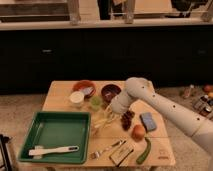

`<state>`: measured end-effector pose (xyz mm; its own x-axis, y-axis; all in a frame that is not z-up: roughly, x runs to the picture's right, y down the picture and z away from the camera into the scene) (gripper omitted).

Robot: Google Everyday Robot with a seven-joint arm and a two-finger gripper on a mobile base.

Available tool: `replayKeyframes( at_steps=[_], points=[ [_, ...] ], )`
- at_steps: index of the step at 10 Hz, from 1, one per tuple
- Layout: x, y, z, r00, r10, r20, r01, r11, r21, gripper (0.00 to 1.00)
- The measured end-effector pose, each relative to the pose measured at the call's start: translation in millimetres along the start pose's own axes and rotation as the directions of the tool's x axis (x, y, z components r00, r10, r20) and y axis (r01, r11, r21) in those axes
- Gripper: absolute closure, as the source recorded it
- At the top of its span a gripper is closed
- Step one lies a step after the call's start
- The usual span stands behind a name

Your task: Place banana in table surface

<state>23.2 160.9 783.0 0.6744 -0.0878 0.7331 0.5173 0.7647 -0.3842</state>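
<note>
1. While the arm is reaching in from the right, the gripper point(111, 111) is hanging low over the middle of the table surface point(60, 95), just right of the green tray point(55, 131).
2. Below it is the banana point(102, 122), pale and splayed, its strands trailing down toward the bare wood between the tray and the dark red cluster point(127, 120).
3. Whether the pincer is clamped on the fruit or already parted I cannot tell.
4. Judging by this, the placing step is under way: the banana is over the wood, whether or not it has been let go.
5. Next, the move is calling for a short descent and a clean release if the fruit is still held, then a lift straight up, avoiding the tray rim and the fork point(106, 149) nearby.
</note>
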Motion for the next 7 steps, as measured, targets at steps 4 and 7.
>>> replayKeyframes(
  at_steps=[4, 7],
  points=[
    [1, 14, 7, 1.000, 0.000, 0.025, 0.000, 1.000, -0.002, 1.00],
    [1, 24, 17, 0.999, -0.004, 0.054, 0.005, 1.000, -0.014, 1.00]
  ],
)
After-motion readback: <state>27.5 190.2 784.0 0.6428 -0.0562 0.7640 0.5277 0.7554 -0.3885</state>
